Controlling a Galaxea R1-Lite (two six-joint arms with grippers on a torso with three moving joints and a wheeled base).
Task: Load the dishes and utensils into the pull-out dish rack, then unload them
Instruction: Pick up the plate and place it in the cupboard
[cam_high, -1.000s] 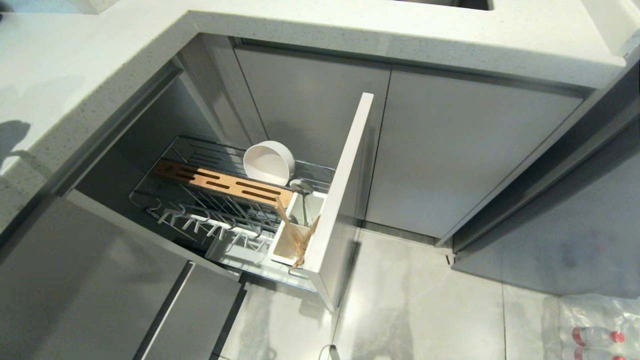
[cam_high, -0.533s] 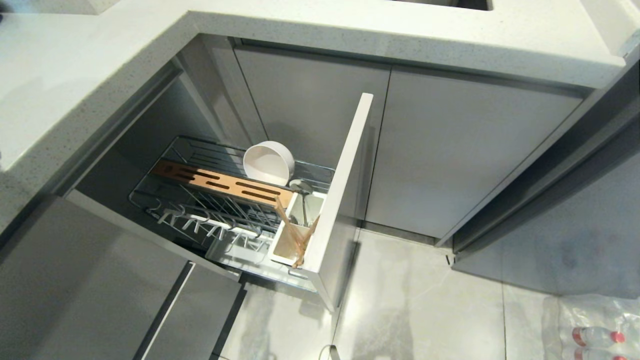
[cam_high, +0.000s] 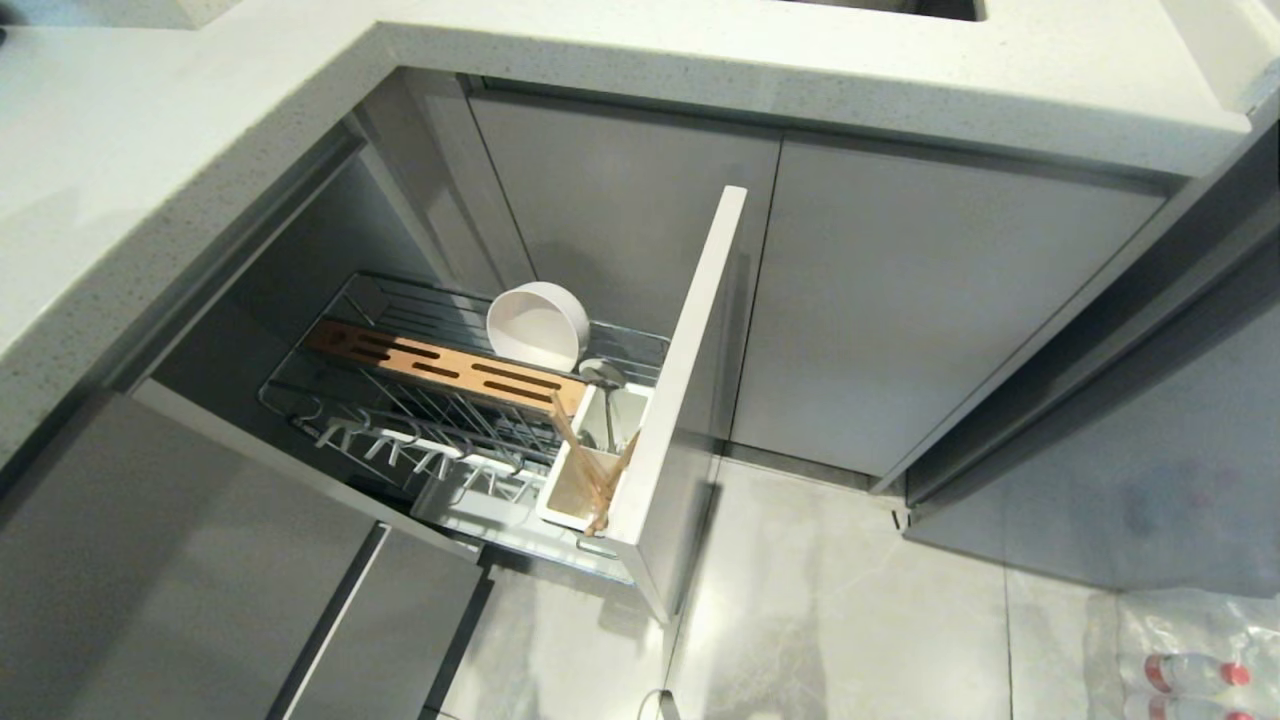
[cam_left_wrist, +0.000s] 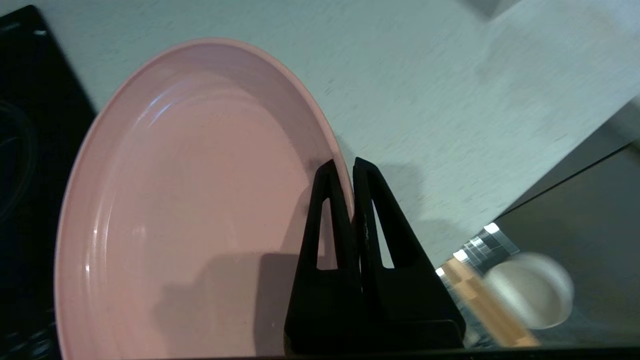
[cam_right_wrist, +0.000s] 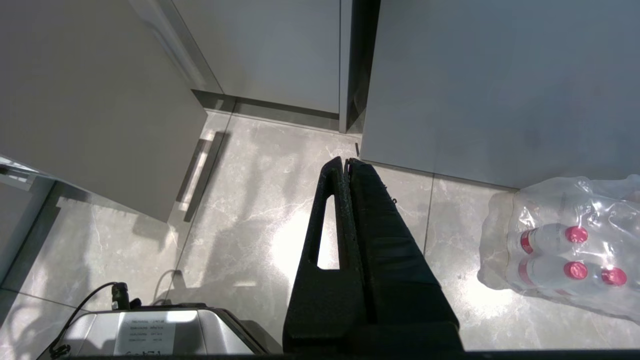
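My left gripper (cam_left_wrist: 342, 165) is shut on the rim of the large pink plate (cam_left_wrist: 190, 200), holding it over the pale countertop (cam_left_wrist: 450, 100); neither shows in the head view. The pull-out dish rack (cam_high: 330, 425) stands drawn out, its narrow front panel (cam_high: 690, 350) towards the floor. A white bowl (cam_high: 537, 325) leans on its side behind the wooden strip (cam_high: 440, 365). The metal spoon (cam_high: 603, 373) and the chopsticks (cam_high: 590, 470) stand in the white utensil cup (cam_high: 565, 505). My right gripper (cam_right_wrist: 345, 162) hangs shut and empty over the floor.
A black cooktop (cam_left_wrist: 30, 125) lies beside the plate on the counter. Grey cabinet doors (cam_high: 900, 300) flank the rack. A wrapped pack of water bottles (cam_right_wrist: 560, 245) sits on the tiled floor at the right, and the robot's base (cam_right_wrist: 150, 330) is below the right arm.
A shadow on the countertop at the far left of the head view has slid off and gone. Nothing in the rack has moved.
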